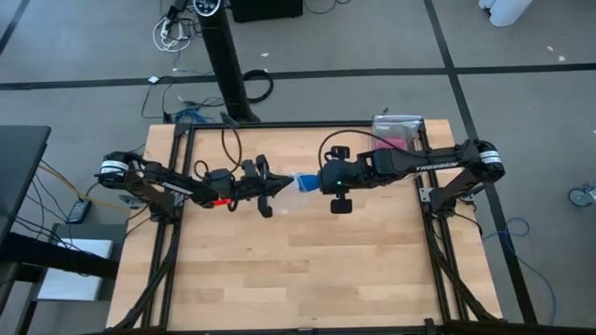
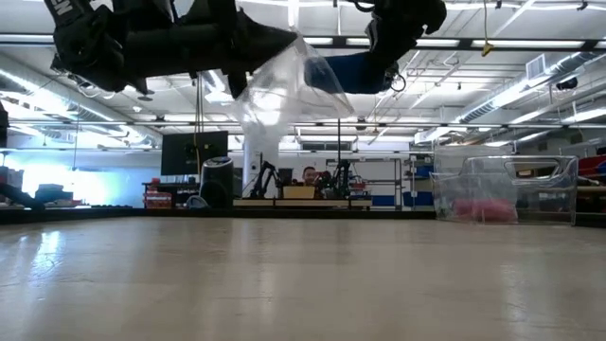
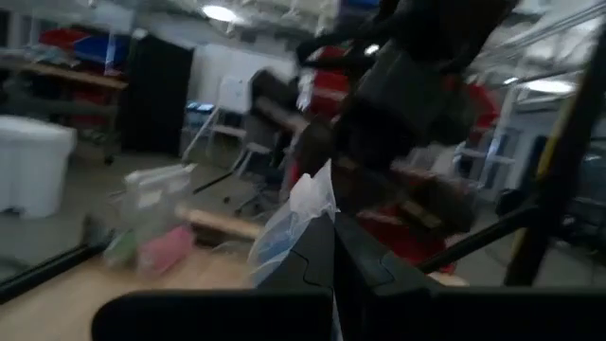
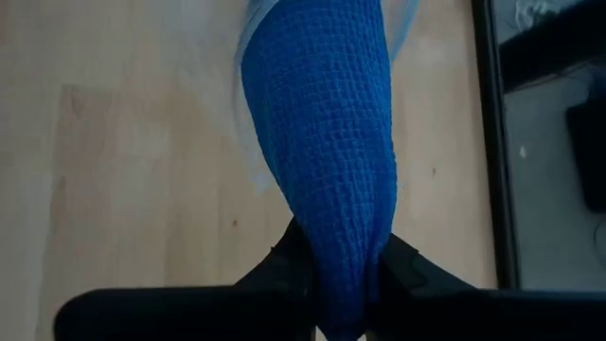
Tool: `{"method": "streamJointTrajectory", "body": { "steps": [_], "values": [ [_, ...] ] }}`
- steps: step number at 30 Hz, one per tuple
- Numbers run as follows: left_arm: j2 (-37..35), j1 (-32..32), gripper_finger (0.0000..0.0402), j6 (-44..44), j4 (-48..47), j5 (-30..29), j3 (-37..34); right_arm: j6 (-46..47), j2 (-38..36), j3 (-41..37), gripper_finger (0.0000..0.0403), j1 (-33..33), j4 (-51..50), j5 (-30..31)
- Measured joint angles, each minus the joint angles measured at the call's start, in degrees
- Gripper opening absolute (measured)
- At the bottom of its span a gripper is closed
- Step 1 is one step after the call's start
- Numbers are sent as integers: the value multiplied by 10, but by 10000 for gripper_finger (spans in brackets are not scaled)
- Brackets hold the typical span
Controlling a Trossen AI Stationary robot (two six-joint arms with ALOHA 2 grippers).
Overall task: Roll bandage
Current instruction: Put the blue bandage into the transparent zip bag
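From my seat, nearest in the right wrist view is the right gripper (image 4: 346,275), its two dark fingers pinched tight on the bandage (image 4: 322,142), a bright blue waffle-weave strip that runs away from the fingers above the wooden table (image 4: 123,170). A clear film edges the far end of the blue cloth, so I read it as partly inside the plastic bag (image 4: 248,57).

In the left wrist view, the left gripper (image 3: 333,248) has its fingers pressed together on the edge of that clear bag (image 3: 289,223), with a trace of blue showing through; the picture is blurred, so I can't tell how much of the bandage sits inside.

From above, the two grippers meet near the middle of the table (image 1: 307,270), the left gripper (image 1: 272,186) at about 9 o'clock of the bag (image 1: 296,182) and the right gripper (image 1: 317,180) at 3 o'clock, the bag stretched between them. The low view shows everything lifted well clear of the tabletop: bag (image 2: 279,90) hanging, bandage (image 2: 352,74) leading up into the right gripper.

Farther off, at about 1 o'clock near the table's back right corner, lies a second clear bag (image 1: 399,130) holding something pink. Beyond the table, a person (image 2: 309,175) sits in the room.
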Motion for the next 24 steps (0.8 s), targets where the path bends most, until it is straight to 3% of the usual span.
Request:
{"method": "streamJointTrajectory", "body": {
  "steps": [6,11,18,24],
  "values": [
    [0,-3,0,-12,-40,-37,0,25,0,1,43,-19,-5,-11],
    [0,-7,0,-8,-65,-49,5,25,0,1,43,-44,-29,-91],
    [0,-8,0,2,-203,-50,67,23,3,0,43,-74,-56,-125],
    [0,-8,0,0,-259,-46,104,-39,37,0,43,-76,-66,-166]
  ]
}}
